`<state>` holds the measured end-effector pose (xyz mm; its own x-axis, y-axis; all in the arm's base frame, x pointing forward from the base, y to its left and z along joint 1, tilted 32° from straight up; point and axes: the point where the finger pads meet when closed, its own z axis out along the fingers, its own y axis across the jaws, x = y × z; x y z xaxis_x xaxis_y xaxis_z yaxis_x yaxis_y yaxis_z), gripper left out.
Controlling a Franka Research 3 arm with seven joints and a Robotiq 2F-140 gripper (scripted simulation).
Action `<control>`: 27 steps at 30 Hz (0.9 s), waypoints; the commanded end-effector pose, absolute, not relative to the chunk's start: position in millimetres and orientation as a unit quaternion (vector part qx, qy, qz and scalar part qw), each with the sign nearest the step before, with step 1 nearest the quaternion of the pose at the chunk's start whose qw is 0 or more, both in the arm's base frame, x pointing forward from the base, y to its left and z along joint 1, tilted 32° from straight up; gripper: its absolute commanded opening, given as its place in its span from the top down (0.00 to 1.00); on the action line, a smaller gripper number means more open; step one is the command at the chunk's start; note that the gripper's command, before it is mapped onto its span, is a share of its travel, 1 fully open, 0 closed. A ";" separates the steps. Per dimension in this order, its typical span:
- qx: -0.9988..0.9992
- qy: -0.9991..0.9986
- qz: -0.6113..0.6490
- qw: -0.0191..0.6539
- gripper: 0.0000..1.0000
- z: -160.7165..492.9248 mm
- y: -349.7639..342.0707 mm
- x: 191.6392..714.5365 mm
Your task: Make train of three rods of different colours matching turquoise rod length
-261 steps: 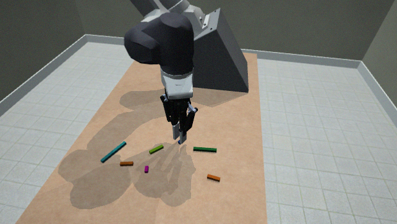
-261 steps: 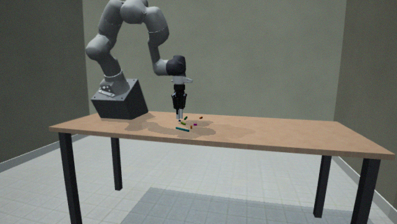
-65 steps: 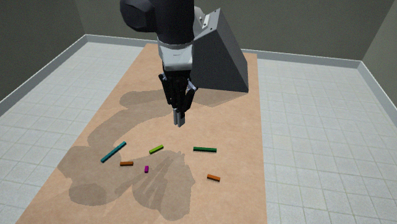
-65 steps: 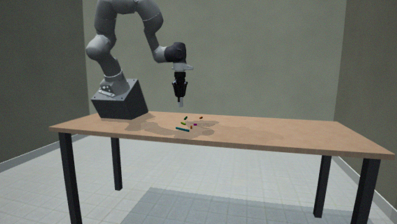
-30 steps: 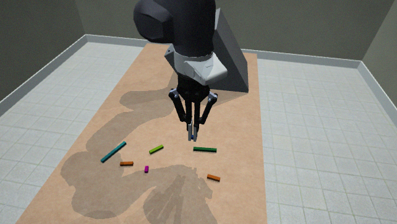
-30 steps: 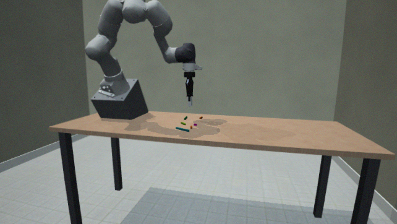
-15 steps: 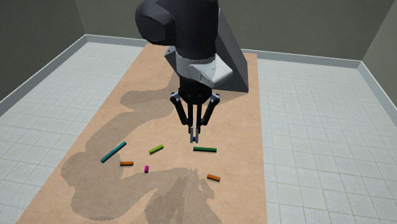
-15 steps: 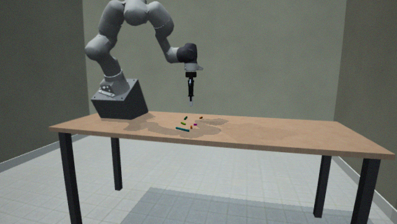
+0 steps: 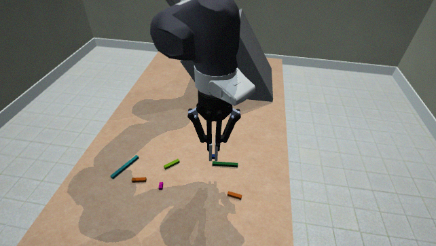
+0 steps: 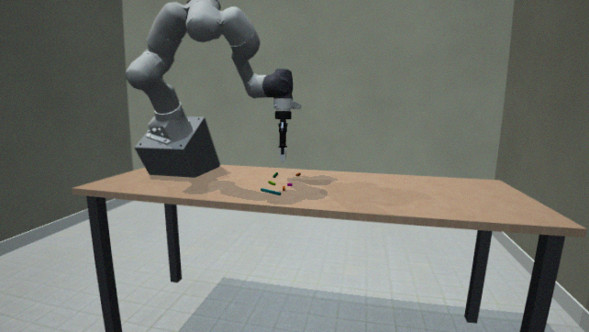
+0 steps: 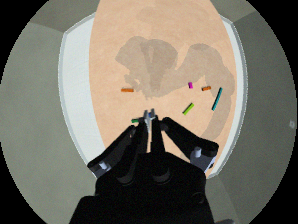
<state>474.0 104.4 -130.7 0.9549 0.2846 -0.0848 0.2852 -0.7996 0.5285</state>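
Nearest the top camera, one orange rod point(image 9: 234, 195) point(image 10: 298, 174) point(image 11: 127, 90) lies alone on the wooden table point(image 9: 265, 143) point(image 10: 436, 197) point(image 11: 110, 65); beyond it are the magenta rod point(image 9: 161, 185) point(image 10: 289, 184) point(image 11: 190, 85) and a second orange rod point(image 9: 139, 179) point(image 10: 283, 188) point(image 11: 206, 88). The turquoise rod point(image 9: 124, 166) point(image 10: 271, 192) point(image 11: 217, 99), the length to match, rests near that second orange, with the lime rod point(image 9: 171, 164) point(image 10: 272, 182) point(image 11: 188, 109) and green rod point(image 9: 225, 164) point(image 10: 275, 175) point(image 11: 135, 120) also flat. Above the table, the Robotiq gripper point(image 9: 213, 157) point(image 10: 283, 160) point(image 11: 150, 114) stands nearly closed, apparently pinching the small blue rod point(image 9: 213, 156) point(image 11: 151, 115). No train exists yet. Blue, lime and one orange would make the sum; aligning them, releasing and withdrawing the arm remain.
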 end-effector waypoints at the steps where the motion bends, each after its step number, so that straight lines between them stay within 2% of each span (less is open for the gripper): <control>1: 0.948 0.155 0.001 0.277 0.97 -136.4 101.2 477.5; 14: 0.948 0.155 0.001 0.277 0.97 -180.4 74.1 482.6; 27: 0.948 0.155 0.001 0.277 0.97 -187.7 69.6 483.4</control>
